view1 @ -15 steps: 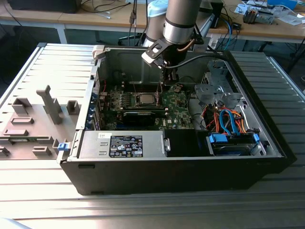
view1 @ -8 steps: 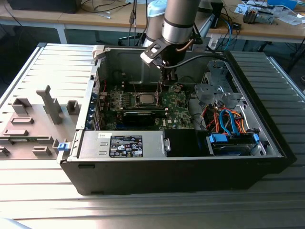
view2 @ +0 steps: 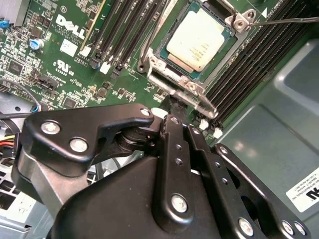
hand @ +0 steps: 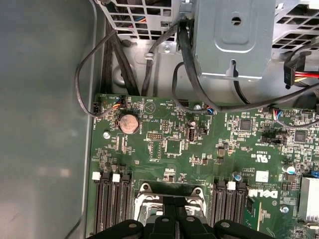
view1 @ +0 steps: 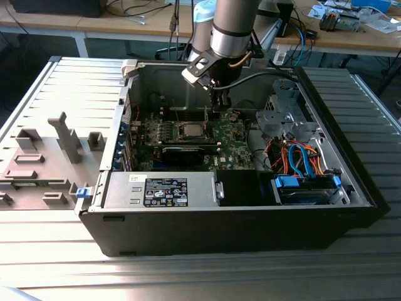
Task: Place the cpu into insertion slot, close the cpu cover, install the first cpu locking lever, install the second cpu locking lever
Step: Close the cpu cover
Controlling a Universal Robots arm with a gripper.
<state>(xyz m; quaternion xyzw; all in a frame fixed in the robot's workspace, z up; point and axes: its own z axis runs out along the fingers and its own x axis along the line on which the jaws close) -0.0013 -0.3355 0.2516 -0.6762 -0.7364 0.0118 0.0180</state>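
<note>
The cpu (view2: 199, 42), silver face up, lies in the insertion slot (view2: 160, 54) on the green board; it also shows in the exterior view as the cpu (view1: 191, 130). The cpu cover (view2: 175, 79), a silver frame, stands open beside it. One thin wire locking lever (view2: 284, 21) sticks out from a socket corner, and another lever (view2: 146, 50) runs along the socket's side. My gripper (view2: 174, 107) hangs just off the socket's edge, shut with nothing between its fingers. It also appears as the gripper (hand: 174, 211) and the gripper (view1: 219, 106).
Long black memory slots (view2: 124, 35) flank the socket. Black cables (hand: 184, 64) and a grey drive cage (hand: 234, 35) hang beyond the board. The case wall (view2: 269, 134) is close beside the gripper. A power supply (view1: 160, 188) and orange and blue cables (view1: 301, 160) fill the case's front.
</note>
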